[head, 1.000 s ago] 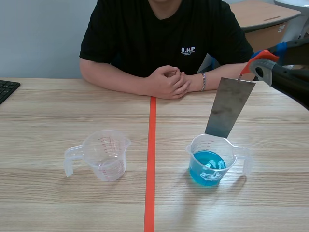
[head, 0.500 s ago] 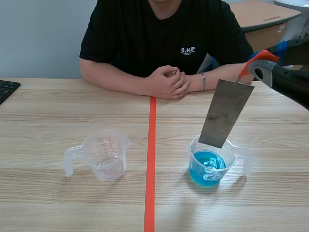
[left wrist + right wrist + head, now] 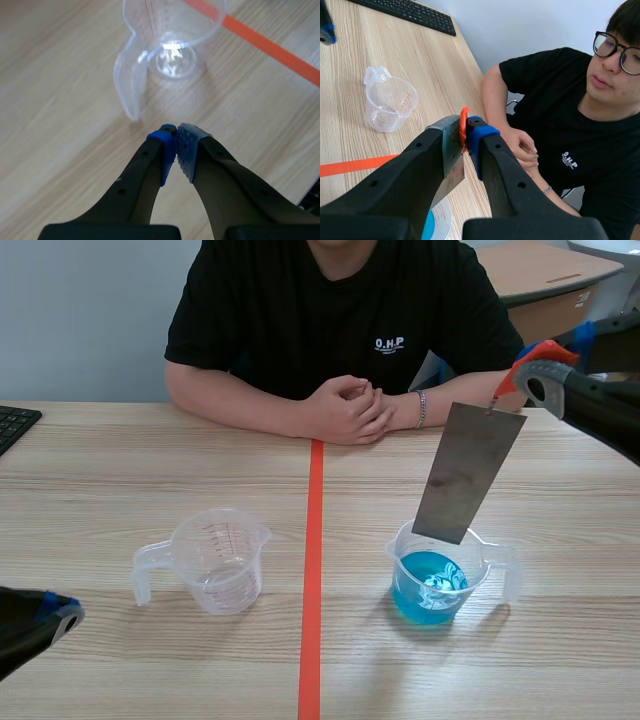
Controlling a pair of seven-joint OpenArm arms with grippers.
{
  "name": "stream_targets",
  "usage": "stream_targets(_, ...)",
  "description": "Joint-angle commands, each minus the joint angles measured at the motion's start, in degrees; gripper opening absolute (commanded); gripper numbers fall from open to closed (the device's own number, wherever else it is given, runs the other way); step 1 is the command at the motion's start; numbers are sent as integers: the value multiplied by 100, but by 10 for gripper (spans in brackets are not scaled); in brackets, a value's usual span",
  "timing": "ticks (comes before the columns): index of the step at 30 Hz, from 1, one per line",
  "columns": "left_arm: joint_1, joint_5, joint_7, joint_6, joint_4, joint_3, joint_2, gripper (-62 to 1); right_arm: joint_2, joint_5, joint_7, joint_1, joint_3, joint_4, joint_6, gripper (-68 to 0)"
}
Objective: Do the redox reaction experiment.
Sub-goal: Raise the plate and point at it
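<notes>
Left gripper (image 3: 176,139) newly in view, pads pinched on nothing, empty cup (image 3: 170,45) just ahead. Your right gripper (image 3: 465,131) clamps plate (image 3: 468,472) top; lower edge hangs at blue cup (image 3: 437,585) mouth beneath. Dip looks unstarted; immersion, wait left for you.

A plain pale grey-blue wall (image 3: 90,310) closes the back of the room. The light wood-grain desk (image 3: 120,460) runs toward it under soft, even light. A black computer keyboard (image 3: 14,425) lies at its far left edge, and a second brown wooden table (image 3: 540,268) stands behind at the right.
</notes>
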Motion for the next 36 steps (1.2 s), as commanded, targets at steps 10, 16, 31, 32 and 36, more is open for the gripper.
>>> stream_targets(10, -2083, -35, 28, -267, 48, 1591, 271, -569, 92, 101, 57, 50, 72, 52, 33, -660)
stream_targets(16, -3053, 225, 291, -262, 46, 2428, 811, -569, 92, 101, 55, 52, 70, 52, 33, -660)
stream_targets(31, -4162, 1132, 610, 190, -767, 3480, 2363, -569, 90, 101, 55, 52, 70, 52, 33, -660)
stream_targets(32, -4207, 1176, 608, 190, -879, 3508, 2457, -569, 90, 101, 55, 52, 70, 52, 33, -660)
stream_targets(36, -4439, 1198, 605, 190, -1268, 3670, 2780, -569, 90, 103, 57, 52, 70, 52, 33, -660)
